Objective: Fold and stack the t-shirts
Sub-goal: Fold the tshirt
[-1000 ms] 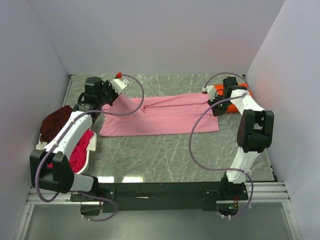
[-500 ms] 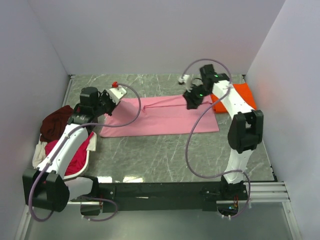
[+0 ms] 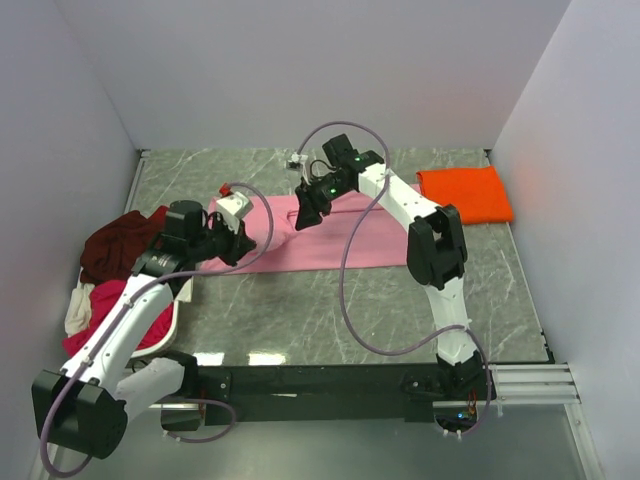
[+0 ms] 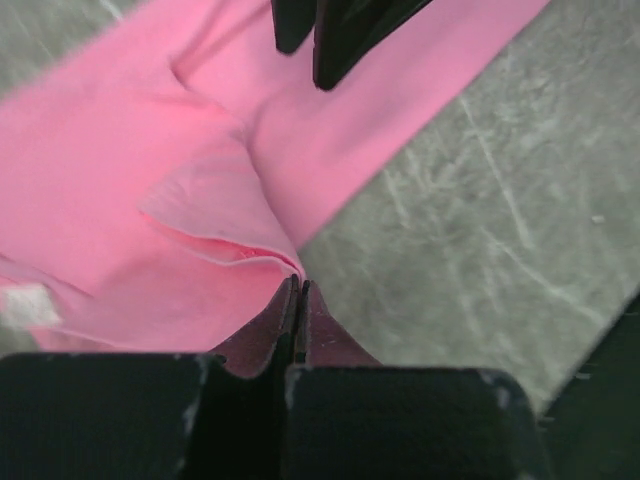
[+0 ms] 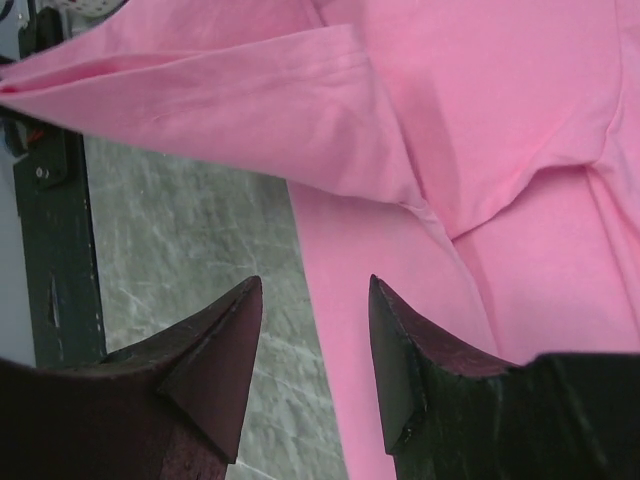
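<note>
T-shirts in the top view: the pink t-shirt (image 3: 350, 245) lies spread on the table (image 3: 330, 310). The orange t-shirt (image 3: 465, 193) sits folded just off its right end, and a heap of shirts (image 3: 115, 250), maroon and magenta-red, waits off its left end. Your left gripper (image 3: 228, 243) is at the pink t-shirt's left edge. Your right gripper (image 3: 305, 215) hangs over its left half.

On the left wrist camera, the left gripper (image 4: 298, 305) is pinched fully closed on a raised fold of the pink t-shirt (image 4: 150, 130), with the hem caught between its fingers. The dark tips of the right gripper (image 4: 335, 40) show above the same cloth.

On the right wrist camera, the right gripper (image 5: 315, 330) stands parted and holds nothing. It hovers where the pink t-shirt (image 5: 480, 150) meets bare table (image 5: 180, 230).

You look to be mid-fold on the pink t-shirt, with only one side held. Next, bring the right gripper down onto the cloth's edge and close on it. Take care to catch every layer there, so both arms can carry the fold across evenly.
</note>
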You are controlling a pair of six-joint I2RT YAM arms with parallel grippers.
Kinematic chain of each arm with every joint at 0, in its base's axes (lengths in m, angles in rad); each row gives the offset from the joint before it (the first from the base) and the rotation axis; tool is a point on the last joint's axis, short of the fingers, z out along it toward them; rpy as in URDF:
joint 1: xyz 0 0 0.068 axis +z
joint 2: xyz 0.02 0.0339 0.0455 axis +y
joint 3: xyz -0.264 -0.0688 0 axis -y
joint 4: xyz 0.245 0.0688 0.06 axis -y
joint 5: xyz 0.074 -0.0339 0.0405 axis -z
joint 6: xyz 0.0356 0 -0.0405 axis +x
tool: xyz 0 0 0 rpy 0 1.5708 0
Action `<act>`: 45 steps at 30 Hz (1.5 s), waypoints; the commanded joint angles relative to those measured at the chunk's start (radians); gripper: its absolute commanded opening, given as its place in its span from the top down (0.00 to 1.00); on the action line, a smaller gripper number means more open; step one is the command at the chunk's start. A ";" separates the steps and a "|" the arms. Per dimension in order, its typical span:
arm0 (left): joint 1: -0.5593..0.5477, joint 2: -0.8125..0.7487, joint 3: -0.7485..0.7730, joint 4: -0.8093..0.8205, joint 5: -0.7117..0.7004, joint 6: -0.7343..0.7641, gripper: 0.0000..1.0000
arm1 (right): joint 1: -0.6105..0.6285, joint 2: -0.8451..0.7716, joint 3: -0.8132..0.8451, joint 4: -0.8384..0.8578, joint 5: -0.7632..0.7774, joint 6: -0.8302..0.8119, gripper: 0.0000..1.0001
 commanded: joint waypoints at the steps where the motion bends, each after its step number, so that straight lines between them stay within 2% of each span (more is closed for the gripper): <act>1: -0.004 0.012 0.056 -0.105 -0.029 -0.293 0.99 | -0.008 -0.060 -0.051 0.117 -0.012 0.105 0.46; 3: -0.004 0.051 0.081 -0.200 -0.083 -0.393 0.98 | -0.008 -0.054 -0.053 0.108 -0.019 0.105 0.45; 4: -0.006 0.098 0.112 -0.235 -0.123 -0.471 0.92 | -0.010 -0.055 -0.057 0.111 -0.022 0.113 0.45; 5: -0.006 0.121 0.118 -0.288 -0.137 -0.502 0.82 | -0.010 -0.057 -0.059 0.114 -0.027 0.117 0.45; 6: -0.009 0.135 0.120 -0.304 -0.143 -0.522 0.49 | -0.007 -0.057 -0.060 0.117 -0.028 0.117 0.45; 7: -0.009 0.132 0.106 -0.303 -0.149 -0.556 0.31 | -0.007 -0.060 -0.060 0.119 -0.028 0.117 0.45; 9: -0.009 0.102 0.097 -0.297 -0.175 -0.587 0.13 | -0.004 -0.061 -0.060 0.120 -0.022 0.113 0.45; 11: -0.007 0.033 0.107 -0.289 -0.229 -0.588 0.08 | 0.001 -0.054 -0.048 0.107 -0.018 0.096 0.45; 14: 0.011 -0.043 0.126 -0.267 -0.295 -0.595 0.04 | 0.024 -0.011 0.016 0.036 -0.015 0.039 0.44; 16: 0.037 -0.049 0.120 -0.231 -0.294 -0.579 0.06 | 0.053 0.037 0.084 -0.024 -0.010 -0.020 0.44; 21: 0.054 0.012 0.147 -0.214 -0.200 -0.523 0.28 | 0.124 0.088 0.136 -0.022 0.050 -0.123 0.44; 26: 0.054 -0.038 0.124 -0.188 -0.275 -0.524 0.26 | 0.193 0.118 0.144 0.074 0.178 -0.082 0.44; 29: 0.054 -0.080 0.100 -0.177 -0.301 -0.522 0.25 | 0.229 0.143 0.165 0.096 0.301 -0.070 0.44; 35: 0.056 -0.147 0.089 -0.181 -0.369 -0.507 0.24 | 0.266 0.206 0.209 0.142 0.433 -0.034 0.44; 45: 0.056 -0.179 0.081 -0.195 -0.386 -0.489 0.23 | 0.299 0.236 0.216 0.131 0.421 -0.062 0.50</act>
